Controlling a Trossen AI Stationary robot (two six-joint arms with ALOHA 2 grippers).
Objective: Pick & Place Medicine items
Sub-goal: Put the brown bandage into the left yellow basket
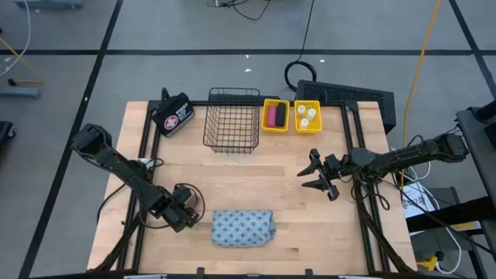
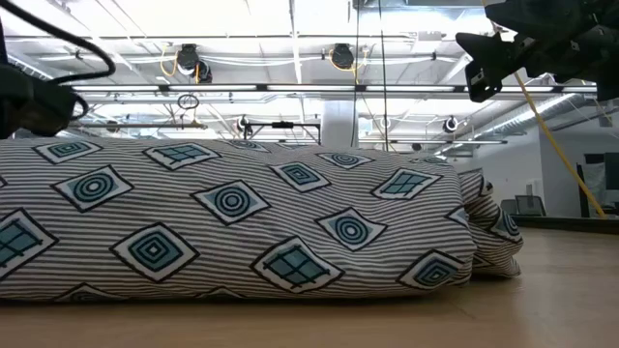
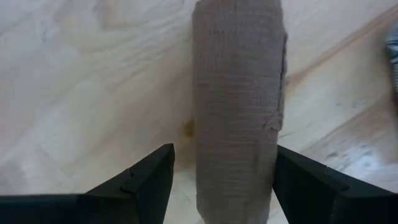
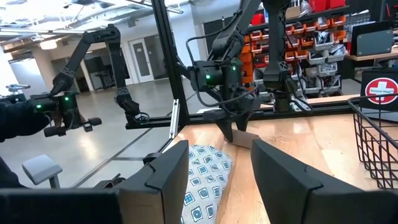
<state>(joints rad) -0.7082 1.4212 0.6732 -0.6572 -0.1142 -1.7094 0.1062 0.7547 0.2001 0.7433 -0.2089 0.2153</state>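
The left gripper straddled the brown bar on the table, jaws wide; closing seemed next, while the right gripper waited open.

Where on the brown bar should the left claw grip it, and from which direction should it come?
Probably across the middle of the brown bar, from above. It lies flat on the table, long and narrow. The left claw is open, one finger on each long side.
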